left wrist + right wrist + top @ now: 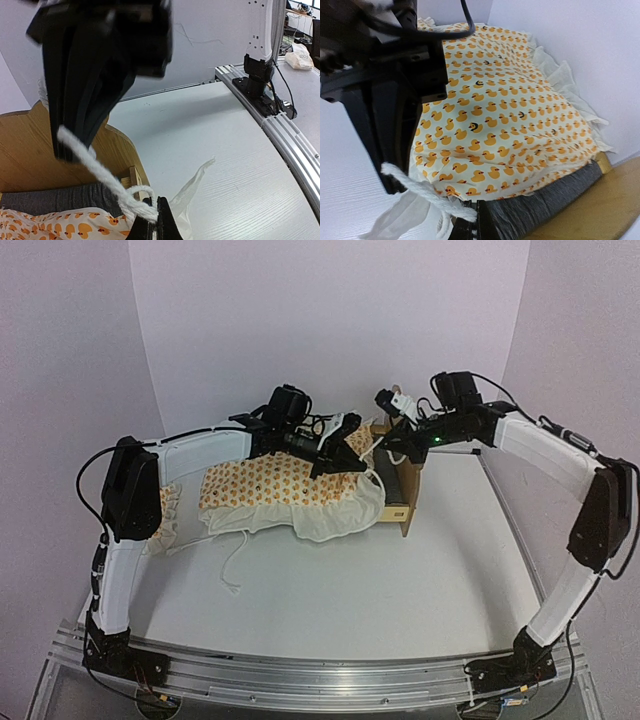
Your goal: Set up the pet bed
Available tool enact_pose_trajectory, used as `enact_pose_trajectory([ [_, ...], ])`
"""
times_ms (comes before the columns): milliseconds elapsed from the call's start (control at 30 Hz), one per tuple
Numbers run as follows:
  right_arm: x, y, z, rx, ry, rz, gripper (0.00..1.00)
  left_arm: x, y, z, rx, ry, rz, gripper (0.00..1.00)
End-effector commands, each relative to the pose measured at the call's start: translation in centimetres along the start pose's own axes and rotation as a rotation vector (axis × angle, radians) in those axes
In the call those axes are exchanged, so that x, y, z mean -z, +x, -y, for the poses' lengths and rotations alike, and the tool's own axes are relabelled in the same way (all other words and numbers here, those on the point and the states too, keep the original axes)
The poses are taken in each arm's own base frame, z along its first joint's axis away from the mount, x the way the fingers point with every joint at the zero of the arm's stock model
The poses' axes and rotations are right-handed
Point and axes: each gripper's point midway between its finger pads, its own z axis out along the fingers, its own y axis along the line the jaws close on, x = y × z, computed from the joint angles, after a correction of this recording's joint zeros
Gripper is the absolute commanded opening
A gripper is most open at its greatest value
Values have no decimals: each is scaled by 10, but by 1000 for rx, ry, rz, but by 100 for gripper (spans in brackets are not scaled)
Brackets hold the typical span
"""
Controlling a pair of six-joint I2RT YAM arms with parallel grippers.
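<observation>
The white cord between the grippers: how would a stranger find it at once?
Find the wooden bed frame with duck-print bedding spilling off to its left. At its headboard end, the twisted white cord runs from the left gripper to the right gripper; the other white string lies loose, unheld.

We can read no text, label, brand or number in any of the views. Besides a small dark mark on the front of the wooden bed frame, the only marking we see is the repeated orange duck print on the cream ruffled bedding (520, 115), and it carries no letters.
</observation>
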Motion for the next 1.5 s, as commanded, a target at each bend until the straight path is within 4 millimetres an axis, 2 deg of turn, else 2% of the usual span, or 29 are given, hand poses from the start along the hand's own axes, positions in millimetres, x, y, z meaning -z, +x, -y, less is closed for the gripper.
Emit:
enact_pose_trajectory([
  [0,54,-43,-24,39,152,-63,0,3,-6,-3,-59,-21,-9,0],
  [33,53,-40,-35,9,149,-108,0,3,-5,-4,-58,-21,-12,0],
  [100,57,-34,-46,-106,160,-152,0,4,-3,-4,-57,-23,-14,0],
  [267,77,-32,-68,-419,203,-161,0,6,0,-6,-56,-32,-18,0],
  [367,76,-29,-101,-659,126,-206,0,7,1,-8,-56,-39,-18,0],
  [500,49,-18,-154,-963,-83,-319,0,8,1,-11,-63,-44,-19,0],
  [600,24,-38,-192,-1077,-265,-311,0,9,2,-11,-67,-45,-21,0],
  [633,17,-45,-195,-1077,-289,-280,0,9,3,-12,-68,-45,-21,0],
  [667,13,-46,-195,-1079,-279,-270,0,9,4,-12,-68,-43,-23,0],
  [767,7,-17,-171,-1028,-80,-270,4,8,6,-10,-72,-37,-29,0],
  [867,2,11,-158,-943,40,-302,32,8,9,-8,-76,-30,-33,0],
  [933,2,17,-153,-903,70,-306,43,8,10,-6,-81,-24,-37,0],
  [967,4,17,-150,-883,90,-298,46,9,12,-4,-89,-21,-42,0],
  [1067,19,1,-135,-802,147,-205,45,10,21,3,-105,0,-68,0],
  [1167,47,-16,-120,-726,219,-81,41,13,33,11,-131,14,-104,0],
  [1267,52,2,-110,-674,312,-99,36,15,36,13,-147,20,-123,0],
  [1400,31,46,-95,-656,390,-210,35,15,31,6,-139,8,-137,0],
  [1467,21,64,-86,-661,421,-202,34,15,33,4,-136,7,-152,0],
])
